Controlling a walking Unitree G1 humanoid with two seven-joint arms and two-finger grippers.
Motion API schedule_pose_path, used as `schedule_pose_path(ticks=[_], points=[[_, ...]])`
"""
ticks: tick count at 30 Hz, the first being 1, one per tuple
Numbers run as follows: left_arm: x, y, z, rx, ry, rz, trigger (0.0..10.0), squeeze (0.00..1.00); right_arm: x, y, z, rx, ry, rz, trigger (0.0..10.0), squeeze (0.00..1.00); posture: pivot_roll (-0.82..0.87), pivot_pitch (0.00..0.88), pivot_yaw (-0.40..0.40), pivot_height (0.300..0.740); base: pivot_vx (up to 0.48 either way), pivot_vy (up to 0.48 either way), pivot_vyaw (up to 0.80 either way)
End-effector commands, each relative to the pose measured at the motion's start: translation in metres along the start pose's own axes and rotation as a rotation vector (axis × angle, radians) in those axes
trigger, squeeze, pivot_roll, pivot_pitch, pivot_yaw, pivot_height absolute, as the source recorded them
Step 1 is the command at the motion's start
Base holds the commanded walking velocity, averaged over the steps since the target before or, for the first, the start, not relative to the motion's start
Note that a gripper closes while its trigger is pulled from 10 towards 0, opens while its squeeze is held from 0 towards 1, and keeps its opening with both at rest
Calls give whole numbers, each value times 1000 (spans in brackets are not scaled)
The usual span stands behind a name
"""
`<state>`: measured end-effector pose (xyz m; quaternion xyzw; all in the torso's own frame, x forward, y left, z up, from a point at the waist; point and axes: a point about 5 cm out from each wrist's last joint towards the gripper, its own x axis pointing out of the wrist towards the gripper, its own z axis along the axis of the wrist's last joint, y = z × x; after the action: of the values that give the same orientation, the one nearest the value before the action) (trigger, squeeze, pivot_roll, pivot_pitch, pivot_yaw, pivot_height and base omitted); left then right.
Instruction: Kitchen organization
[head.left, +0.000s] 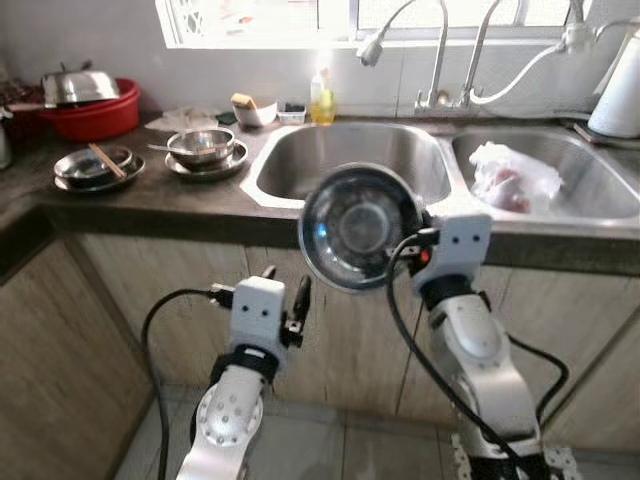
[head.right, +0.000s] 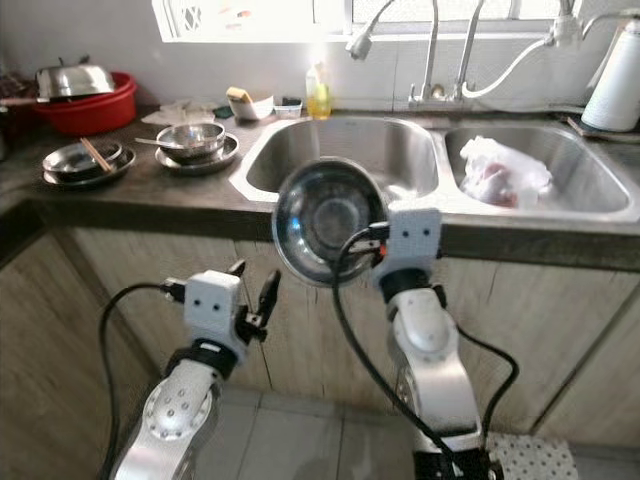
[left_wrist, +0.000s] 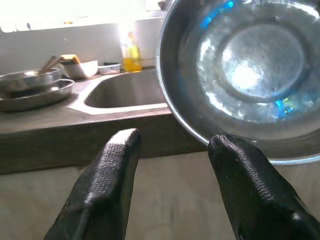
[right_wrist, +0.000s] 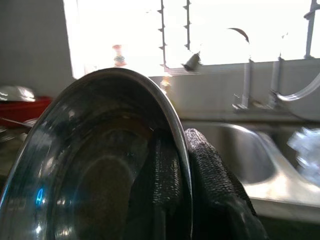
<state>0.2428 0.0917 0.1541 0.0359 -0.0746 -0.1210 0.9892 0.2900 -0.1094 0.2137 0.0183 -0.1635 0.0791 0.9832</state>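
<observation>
Two arms of mine rise before the counter (head.left: 150, 200) in the left eye view: my right gripper (head.left: 418, 243) pinches the rim of a steel bowl (head.left: 358, 226), held on edge in the air in front of the cabinet doors, below the left sink basin (head.left: 350, 160), its hollow facing me. My left gripper (head.left: 285, 300) hangs lower and to the left, fingers parted with nothing between them. On the counter left of the sink sit stacked steel dishes (head.left: 205, 152), another steel plate with chopsticks (head.left: 98, 166), and a red basin (head.left: 95, 115) bearing a steel lid. A yellow soap bottle (head.left: 322, 98) stands behind the basin, and a plastic bag (head.left: 512, 178) lies in the right basin. From the right eye the same layout shows, the bowl (head.right: 328, 220) just left of my right wrist block. Along my left wrist, both black fingers (left_wrist: 107, 175) stand well apart, the bowl (left_wrist: 250, 75) hanging beyond and above them, apart from them. Along my right wrist, one finger (right_wrist: 165, 185) lies inside the bowl (right_wrist: 100, 165) and the other outside, clamped on its rim.
</observation>
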Motion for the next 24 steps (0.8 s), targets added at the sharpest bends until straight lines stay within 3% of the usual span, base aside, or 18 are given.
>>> schedule_pose_path(ticks=[1, 24], points=[[1, 0, 2, 0, -9, -2, 10000, 0, 5, 2, 9, 0, -40, 17, 10000, 0, 64, 0, -20, 740, 364, 0, 0], [4, 2, 6, 4, -26, 2, 10000, 0, 17, -5, 20, -12, -85, 13, 10000, 0, 65, 0, -20, 740, 412, 0, 0]])
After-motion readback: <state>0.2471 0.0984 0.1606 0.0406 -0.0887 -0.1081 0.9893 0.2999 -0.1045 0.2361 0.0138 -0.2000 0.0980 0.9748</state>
